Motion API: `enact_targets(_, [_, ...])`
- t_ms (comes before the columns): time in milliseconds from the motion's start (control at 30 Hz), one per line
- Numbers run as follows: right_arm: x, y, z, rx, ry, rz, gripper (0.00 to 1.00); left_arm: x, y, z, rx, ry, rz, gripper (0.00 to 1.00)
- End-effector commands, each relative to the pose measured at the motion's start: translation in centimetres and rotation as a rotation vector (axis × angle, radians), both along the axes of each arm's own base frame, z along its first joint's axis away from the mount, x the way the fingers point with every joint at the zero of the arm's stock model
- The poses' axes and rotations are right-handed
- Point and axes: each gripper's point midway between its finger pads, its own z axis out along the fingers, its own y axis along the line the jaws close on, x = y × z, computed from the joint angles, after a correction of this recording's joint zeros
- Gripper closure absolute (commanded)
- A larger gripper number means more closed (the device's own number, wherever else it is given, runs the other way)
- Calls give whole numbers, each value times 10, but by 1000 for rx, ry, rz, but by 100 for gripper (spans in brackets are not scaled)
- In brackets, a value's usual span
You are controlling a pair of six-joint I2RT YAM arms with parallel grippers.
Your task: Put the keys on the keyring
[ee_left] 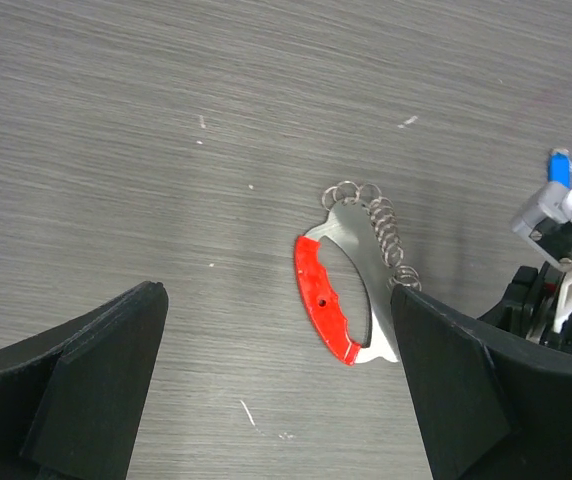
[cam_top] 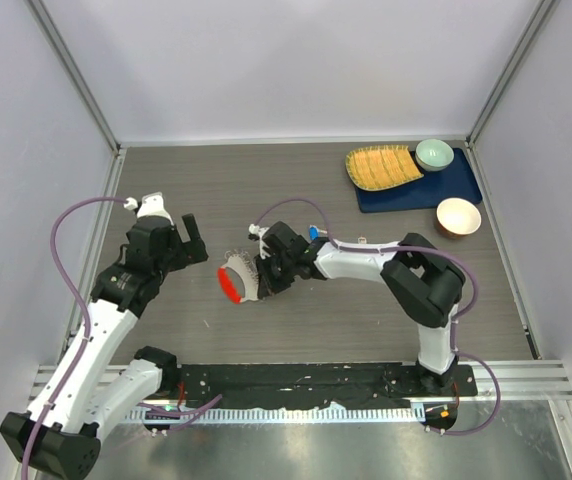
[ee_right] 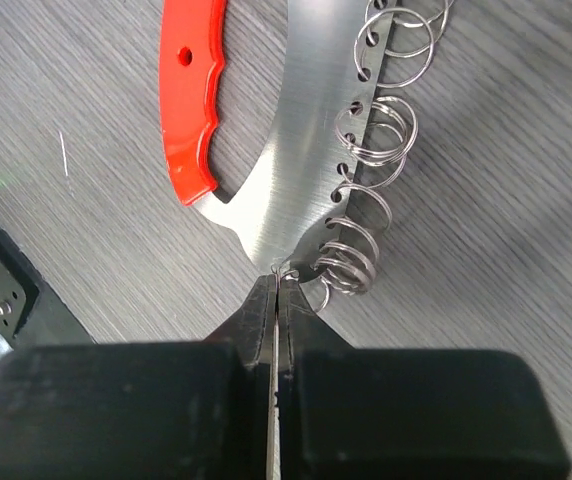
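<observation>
The keyring [cam_top: 232, 283] lies flat on the grey table, a silver crescent plate [ee_right: 296, 170] with a red grip [ee_left: 321, 300] and several wire rings [ee_right: 376, 130] threaded along its edge. My right gripper [ee_right: 278, 282] is shut, and its tips pinch a thin wire loop at the plate's pointed end. In the top view the right gripper [cam_top: 262, 274] sits at the keyring's right side. My left gripper [ee_left: 274, 330] hangs open above the table just left of the keyring, with nothing between its fingers [ee_left: 106, 370]. From above, the left gripper [cam_top: 184, 240] is apart from the red grip. The keys are on the table behind the right gripper.
At the back right a blue mat [cam_top: 466, 185] carries a yellow woven dish [cam_top: 381, 166] and a pale green bowl [cam_top: 434, 154]. A tan bowl [cam_top: 458, 216] stands beside them. A black rail [cam_top: 316, 380] runs along the near edge.
</observation>
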Motion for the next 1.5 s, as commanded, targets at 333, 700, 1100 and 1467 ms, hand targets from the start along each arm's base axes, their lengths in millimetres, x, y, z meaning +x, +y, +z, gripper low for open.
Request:
enact_targets(333, [19, 3, 183, 425, -663, 163, 99, -13, -48, 64, -128, -349, -346, 1])
enact_targets(700, [-12, -21, 295, 827, -961, 138, 99, -50, -98, 104, -230, -644, -717, 6])
enact_targets(1100, [-41, -34, 300, 920, -989, 227, 99, -73, -149, 93, -405, -539, -1067, 26])
enact_targets(1467, [-54, -39, 298, 945, -990, 269, 99, -92, -162, 86, -433, -520, -1237, 47])
